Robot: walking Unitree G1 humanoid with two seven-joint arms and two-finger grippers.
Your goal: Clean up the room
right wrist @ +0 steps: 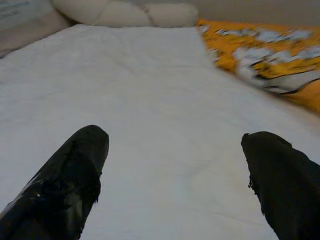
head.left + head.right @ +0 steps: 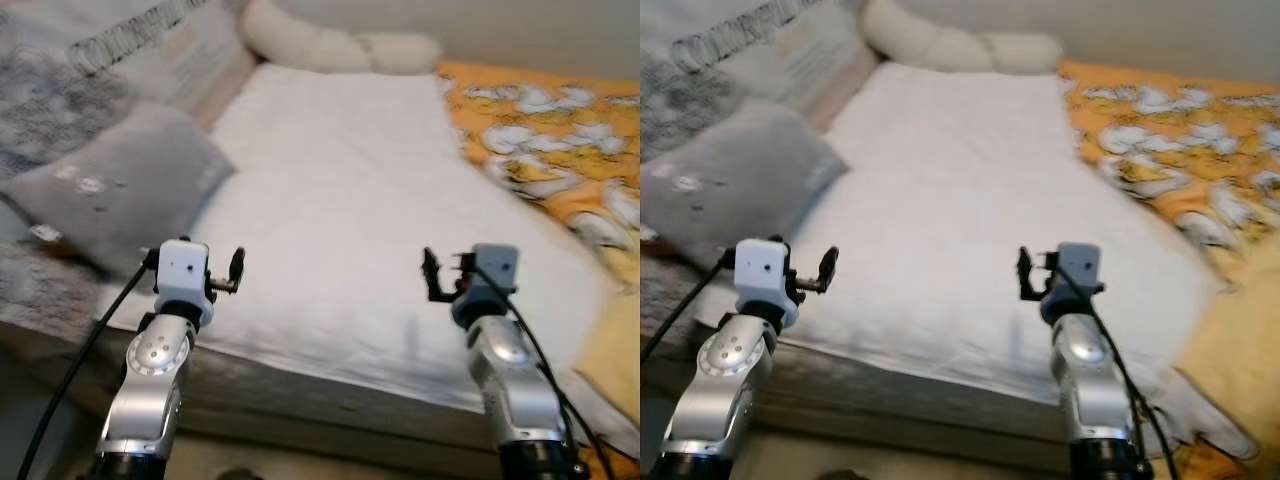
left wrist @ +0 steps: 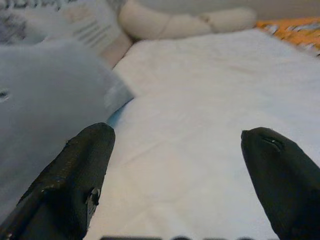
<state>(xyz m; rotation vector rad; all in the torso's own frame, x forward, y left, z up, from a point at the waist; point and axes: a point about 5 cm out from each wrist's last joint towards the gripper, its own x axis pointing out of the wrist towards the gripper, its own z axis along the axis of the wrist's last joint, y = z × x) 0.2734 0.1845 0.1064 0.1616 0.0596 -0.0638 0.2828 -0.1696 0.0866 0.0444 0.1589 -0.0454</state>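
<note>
I hold my left gripper [image 2: 236, 268] and right gripper [image 2: 432, 276] spread wide and empty over the near edge of the white sheet [image 2: 340, 200]. The grey pillow [image 2: 115, 185] lies just left; I should approach it low and square.

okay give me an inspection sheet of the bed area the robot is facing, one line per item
Surface: white bed sheet, smooth and bare in the middle.
Job's things: grey pillow on the bed's left side; orange patterned blanket bunched along the right.
Clutter: long cream cushion at the head of the bed.
Grippers: left gripper and right gripper both open, empty, above the sheet's near edge.
Cables: black cable beside the left arm.
Surroundings: pale wall behind the bed.
</note>
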